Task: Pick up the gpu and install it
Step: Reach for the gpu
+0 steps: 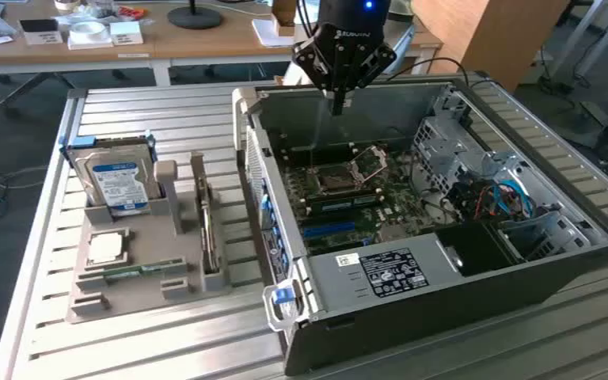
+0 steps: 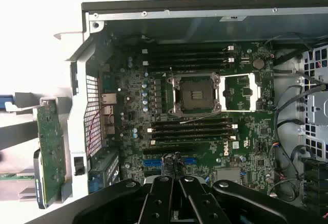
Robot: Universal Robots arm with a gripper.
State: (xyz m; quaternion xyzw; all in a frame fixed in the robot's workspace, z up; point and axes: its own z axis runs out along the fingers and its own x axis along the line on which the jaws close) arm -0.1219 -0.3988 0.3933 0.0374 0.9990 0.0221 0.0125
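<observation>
Black Robotiq-marked gripper (image 1: 336, 108) closed, empty, over open case (image 1: 515, 279); gpu (image 1: 208, 229) upright in grey tray (image 1: 124, 305) beside case

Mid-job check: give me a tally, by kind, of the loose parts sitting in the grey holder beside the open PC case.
hard drive: 1
CPU chip: 1
memory stick: 1
gpu: 1
Total: 4
</observation>
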